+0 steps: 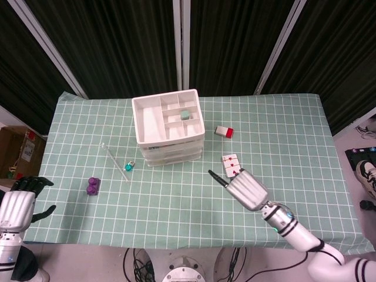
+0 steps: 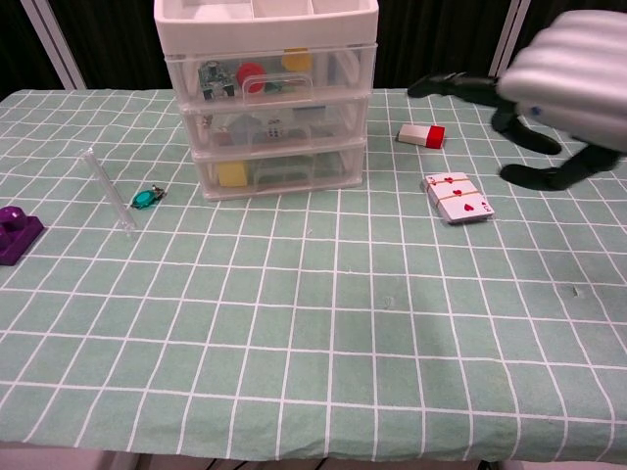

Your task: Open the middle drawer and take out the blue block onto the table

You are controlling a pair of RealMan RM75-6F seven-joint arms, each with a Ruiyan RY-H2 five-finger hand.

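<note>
The white drawer unit (image 1: 169, 126) (image 2: 266, 98) stands at the back middle of the green checked table, all three clear drawers closed. The middle drawer (image 2: 274, 127) holds small items; I cannot pick out a blue block among them. My right hand (image 1: 244, 189) (image 2: 558, 93) hovers right of the unit, above and just in front of the playing cards. Its fingers are spread and reach toward the drawers, holding nothing. My left hand (image 1: 17, 208) hangs off the table's front left corner, empty, fingers apart.
Playing cards (image 1: 231, 161) (image 2: 458, 199) lie right of the unit, a red-and-white block (image 1: 224, 131) (image 2: 421, 134) behind them. Left of the unit lie a clear tube (image 1: 114, 161) (image 2: 108, 188), a teal trinket (image 1: 128, 167) (image 2: 145, 199) and a purple brick (image 1: 93, 186) (image 2: 15, 233).
</note>
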